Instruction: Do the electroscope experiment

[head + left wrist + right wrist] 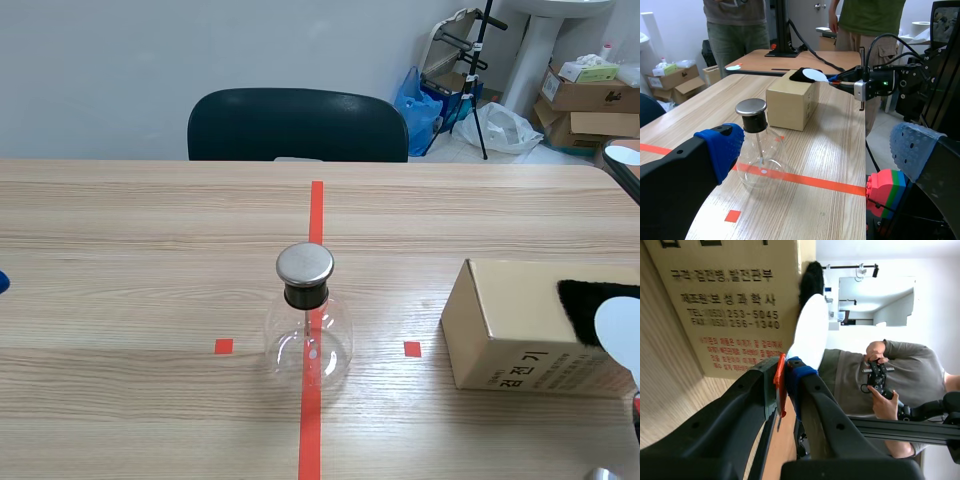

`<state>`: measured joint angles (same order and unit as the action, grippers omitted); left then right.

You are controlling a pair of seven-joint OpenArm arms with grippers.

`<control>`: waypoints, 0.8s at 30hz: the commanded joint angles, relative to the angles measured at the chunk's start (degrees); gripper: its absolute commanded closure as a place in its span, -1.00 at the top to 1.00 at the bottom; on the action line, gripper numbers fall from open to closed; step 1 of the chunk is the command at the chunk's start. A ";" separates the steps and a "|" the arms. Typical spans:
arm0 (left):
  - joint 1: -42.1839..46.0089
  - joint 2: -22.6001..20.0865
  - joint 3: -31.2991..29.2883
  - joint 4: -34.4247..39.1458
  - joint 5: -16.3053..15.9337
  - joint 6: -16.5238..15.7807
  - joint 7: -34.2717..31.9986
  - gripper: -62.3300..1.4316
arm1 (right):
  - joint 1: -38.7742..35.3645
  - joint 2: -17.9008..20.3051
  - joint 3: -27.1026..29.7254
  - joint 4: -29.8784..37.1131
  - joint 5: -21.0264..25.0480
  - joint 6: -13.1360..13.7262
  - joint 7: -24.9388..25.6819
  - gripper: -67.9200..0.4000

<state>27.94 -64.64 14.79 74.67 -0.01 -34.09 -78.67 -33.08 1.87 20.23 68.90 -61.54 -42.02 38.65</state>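
In the scene view the electroscope [307, 335], a clear glass flask with a metal cap [305, 263], stands upright at the middle of the tabletop [120, 220] on the orange-red tape line [316, 205]. A cardboard box [510, 325] lies well apart on the robot's right. On the box's top lies a patch of black fur [590, 297], and a white disc [618, 335] overlaps its near edge. Whether disc and fur touch cannot be told. From the disc the cap lies straight off to the left, and that is the line the coming move likely turns on.

In the left wrist view the left tool [817, 150] is open and empty, its blue pads [722, 147] wide apart. The electroscope stands just ahead of one finger, and the box and disc are farther off beyond it. This arm is the nearer one to the flask but carries nothing.

In the right wrist view the right tool [785, 371] is clamped on a thin orange-red handle [779, 377]. The disc stands out ahead of the fingertips, so its long axis follows the tool's own. It points along the box's printed side toward the fur. The electroscope is out of this view, so the right arm, which carries the disc, would probably have to swing away from the box toward the centre line to reach the cap.
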 commanded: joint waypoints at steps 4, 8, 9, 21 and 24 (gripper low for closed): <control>-0.17 -0.20 -0.68 0.72 -0.61 0.24 -0.83 1.00 | -0.57 0.52 -0.22 6.32 -1.25 -2.84 -2.34 -0.96; -0.17 -0.20 -0.68 0.72 -0.61 0.24 -0.83 1.00 | -0.94 1.27 -2.54 9.25 -1.73 -2.84 -6.19 -0.96; -0.17 -0.20 -0.68 0.72 -0.61 0.24 -0.83 1.00 | -1.14 1.70 -3.52 9.99 -2.08 -2.84 -7.43 -0.96; -0.17 -0.20 -0.68 0.72 -0.61 0.24 -0.83 1.00 | -1.57 7.48 -16.39 17.07 -6.12 -2.84 -23.91 -0.96; -0.17 -0.20 -0.68 0.72 -0.61 0.24 -0.83 1.00 | -2.21 8.57 -19.43 19.32 -7.58 -2.84 -26.91 -0.96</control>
<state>27.94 -64.64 14.79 74.67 -0.01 -34.09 -78.67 -35.11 9.58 0.58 86.67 -69.25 -41.52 12.10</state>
